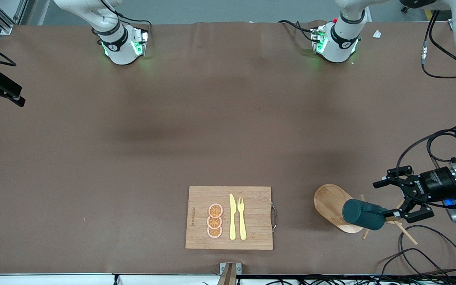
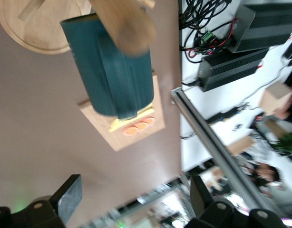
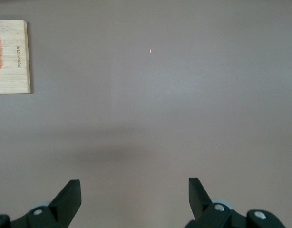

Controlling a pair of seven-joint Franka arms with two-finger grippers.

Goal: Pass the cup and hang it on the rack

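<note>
The dark teal cup (image 1: pixel 363 214) hangs sideways on a peg of the light wooden rack (image 1: pixel 331 201), toward the left arm's end of the table. My left gripper (image 1: pixel 391 200) stands open just beside the cup, a little apart from it and holding nothing. In the left wrist view the cup (image 2: pixel 112 71) hangs under a wooden peg (image 2: pixel 124 23), well clear of the open left gripper (image 2: pixel 135 197), with the rack's oval base (image 2: pixel 36 28) past it. My right gripper (image 3: pixel 134 194) is open and empty, high over bare table.
A bamboo cutting board (image 1: pixel 255 213) lies beside the rack, toward the middle of the table, with orange slices (image 1: pixel 215 221), a yellow knife (image 1: pixel 232 217) and a fork (image 1: pixel 242 217) on it. Cables (image 1: pixel 422 253) trail at the table's edge under the left arm.
</note>
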